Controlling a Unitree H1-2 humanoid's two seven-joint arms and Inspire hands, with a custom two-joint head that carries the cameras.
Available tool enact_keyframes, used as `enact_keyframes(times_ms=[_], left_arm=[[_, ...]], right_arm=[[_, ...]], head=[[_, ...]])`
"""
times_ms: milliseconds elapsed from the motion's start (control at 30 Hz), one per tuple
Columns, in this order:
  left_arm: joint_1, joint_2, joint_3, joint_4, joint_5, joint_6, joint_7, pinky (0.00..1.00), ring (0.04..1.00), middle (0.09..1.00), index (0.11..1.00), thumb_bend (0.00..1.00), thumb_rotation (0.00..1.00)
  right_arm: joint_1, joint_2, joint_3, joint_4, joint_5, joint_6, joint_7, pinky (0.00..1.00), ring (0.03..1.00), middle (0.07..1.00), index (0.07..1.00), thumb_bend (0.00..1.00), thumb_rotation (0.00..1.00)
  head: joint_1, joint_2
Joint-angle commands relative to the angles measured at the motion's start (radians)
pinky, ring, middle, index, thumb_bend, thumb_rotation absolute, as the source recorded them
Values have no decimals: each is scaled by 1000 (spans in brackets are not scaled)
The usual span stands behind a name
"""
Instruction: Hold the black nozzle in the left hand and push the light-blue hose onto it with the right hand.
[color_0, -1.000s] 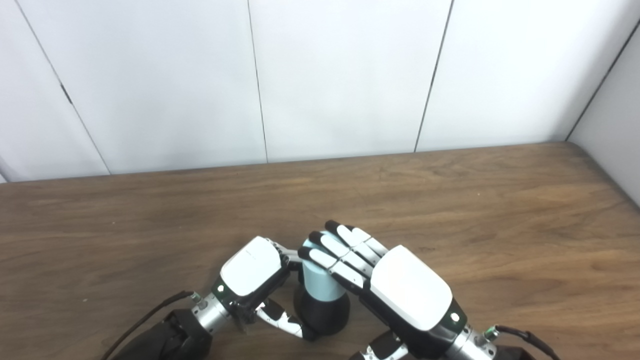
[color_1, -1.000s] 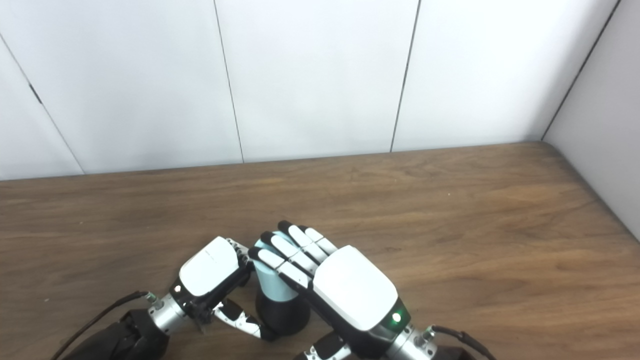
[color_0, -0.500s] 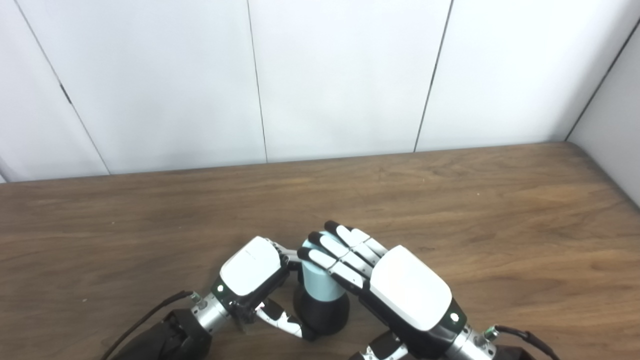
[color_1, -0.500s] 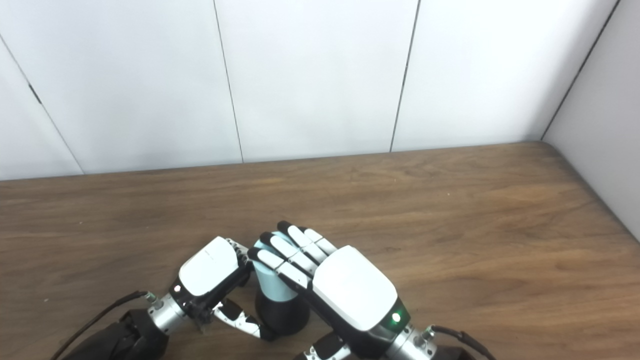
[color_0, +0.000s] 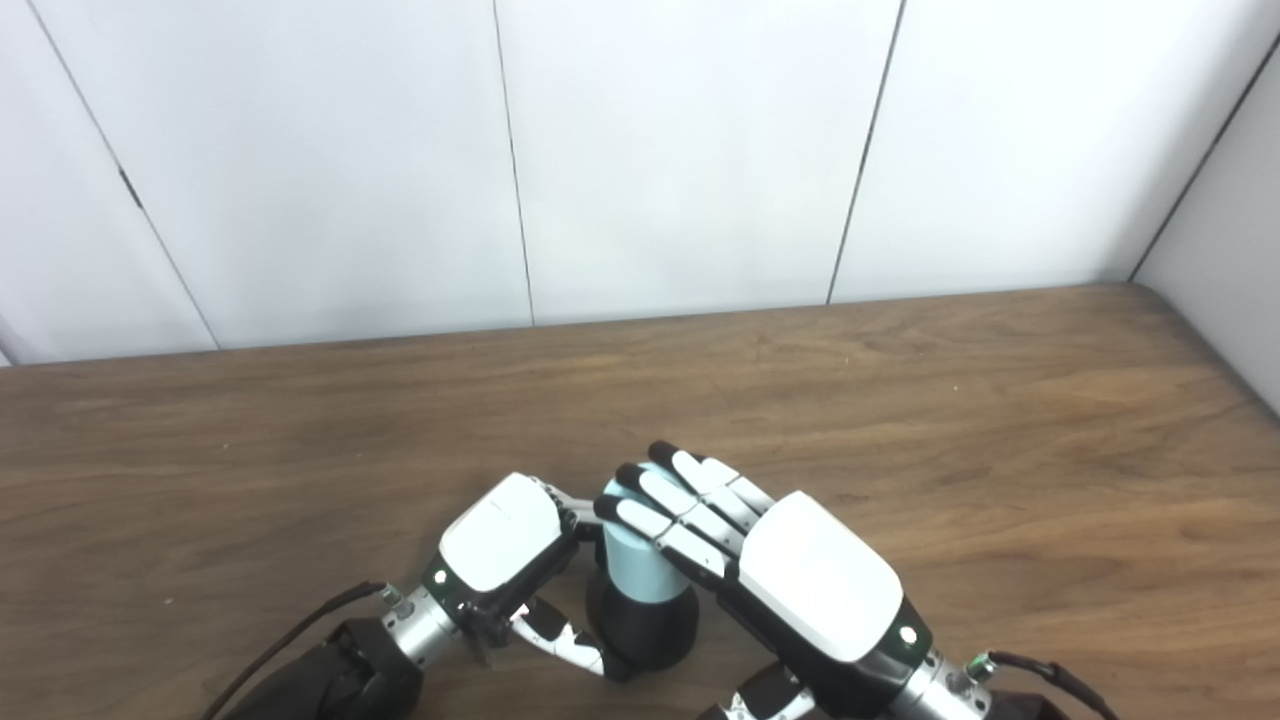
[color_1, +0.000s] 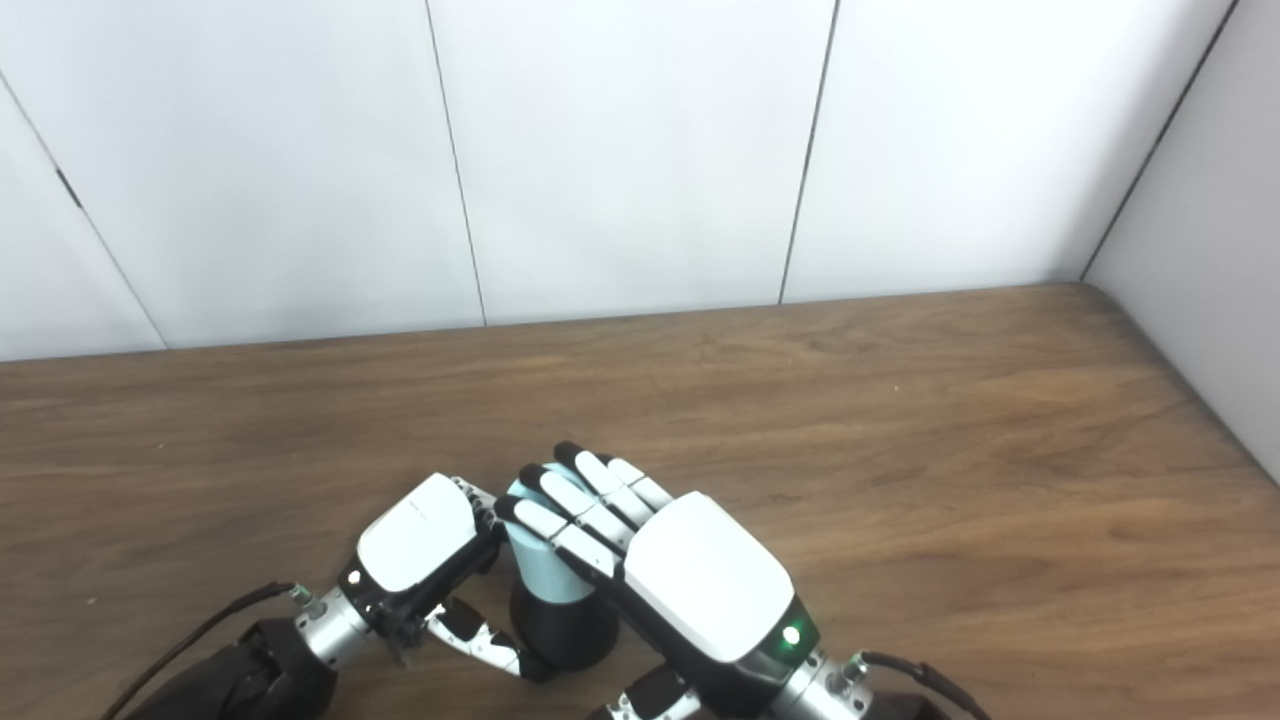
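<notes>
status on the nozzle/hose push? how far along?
Looks done: the short light-blue hose stands upright, seated in the wide black nozzle on the wooden table. In hand: the left hand wraps the pair, thumb at the nozzle base; the right hand lies flat on the hose top. Left: maybe a final press, then release. Seating depth can't be seen.

a brown wooden table (color_0: 900, 420) with a visible grain runs across the whole scene, its far edge meeting pale wall panels and its right edge meeting a side wall at the far right corner. near the front edge, a little left of centre, a black nozzle (color_0: 645, 625) stands upright on the wood, wide at the bottom. a light-blue hose (color_0: 632, 565) piece sits on top of it, off the table. the rest of the visible surface shows only wood grain and a few tiny specks.
</notes>
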Motion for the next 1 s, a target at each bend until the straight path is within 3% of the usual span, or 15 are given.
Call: enact_keyframes(times_ms=[0,967], left_arm=[[107,-60,-55,71,-3,6,7,132,180,471,479,525,0],[102,-61,-65,80,5,5,38,119,166,471,479,526,0]], right_arm=[[46,-44,21,67,-52,23,121,930,1000,947,897,896,739],[45,-45,23,66,-81,52,183,944,1000,954,907,901,742]], head=[[0,1],[0,0]])
